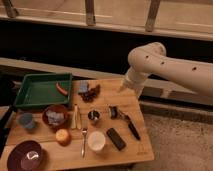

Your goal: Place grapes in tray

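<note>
Where the white arm (165, 62) bends down from the right, its low end hangs over the far right edge of the wooden worktop (107, 100). The pincer (127, 89) sits there, well apart from every container, and whether it is apart or together I cannot tell. At the worktop's far left lies the green tray (40, 91), the largest container, and inside it, near its right wall, is a slim curved red-orange item (61, 89). The grapes (92, 93) are outside the tray, on the wood just beside its right wall. They form a dark reddish cluster close against a small blue-grey block (83, 87) on their left. In front of the tray stands a round dark red bowl (55, 116) holding something pale blue-grey that I cannot make out. Left of it is a small blue cup (26, 121), its contents hidden. At the near left corner a second dark red bowl (26, 155) shows only a pale gleam inside. Near the middle stands a small metal cup (93, 116), and in front of it a white cup (96, 141) — what either holds cannot be told. An orange ball-like thing (63, 136) lies loose on the wood between the first bowl and the white cup. A flat black block (116, 138) lies just right of the white cup.
</note>
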Robot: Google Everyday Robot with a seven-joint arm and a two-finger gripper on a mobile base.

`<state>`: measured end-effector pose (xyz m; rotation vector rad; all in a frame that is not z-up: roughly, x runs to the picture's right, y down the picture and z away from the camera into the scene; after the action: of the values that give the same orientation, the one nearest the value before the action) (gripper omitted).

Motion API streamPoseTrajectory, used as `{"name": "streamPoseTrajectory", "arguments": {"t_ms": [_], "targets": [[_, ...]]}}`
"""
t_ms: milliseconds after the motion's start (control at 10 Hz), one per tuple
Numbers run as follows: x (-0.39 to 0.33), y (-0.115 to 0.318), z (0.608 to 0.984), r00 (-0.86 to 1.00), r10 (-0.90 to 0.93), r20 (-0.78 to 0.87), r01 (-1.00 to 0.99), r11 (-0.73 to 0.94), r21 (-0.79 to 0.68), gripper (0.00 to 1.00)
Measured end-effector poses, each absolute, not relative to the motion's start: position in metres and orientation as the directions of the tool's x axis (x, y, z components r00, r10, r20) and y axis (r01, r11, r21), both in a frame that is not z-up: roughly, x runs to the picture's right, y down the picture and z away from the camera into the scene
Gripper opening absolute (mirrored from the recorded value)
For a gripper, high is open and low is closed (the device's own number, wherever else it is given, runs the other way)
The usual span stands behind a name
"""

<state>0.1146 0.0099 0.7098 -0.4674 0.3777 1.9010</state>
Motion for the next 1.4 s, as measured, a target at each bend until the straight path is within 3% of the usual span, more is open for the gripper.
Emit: {"name": "streamPoseTrajectory", "arguments": {"t_ms": [400,1000,1400], "targets": [[0.06,-0.024,0.739,-0.346,0.795,-0.498,-0.892,-0.444,-0.089,0.65],[0.056,-0.021,0.741,-0.354,0.793,-0.496,-0.885,-0.456,-0.096,0.65],[-0.003,-0.014,0.779,-0.372,0.794,-0.481,-0.869,-0.48,-0.119,0.65]]}}
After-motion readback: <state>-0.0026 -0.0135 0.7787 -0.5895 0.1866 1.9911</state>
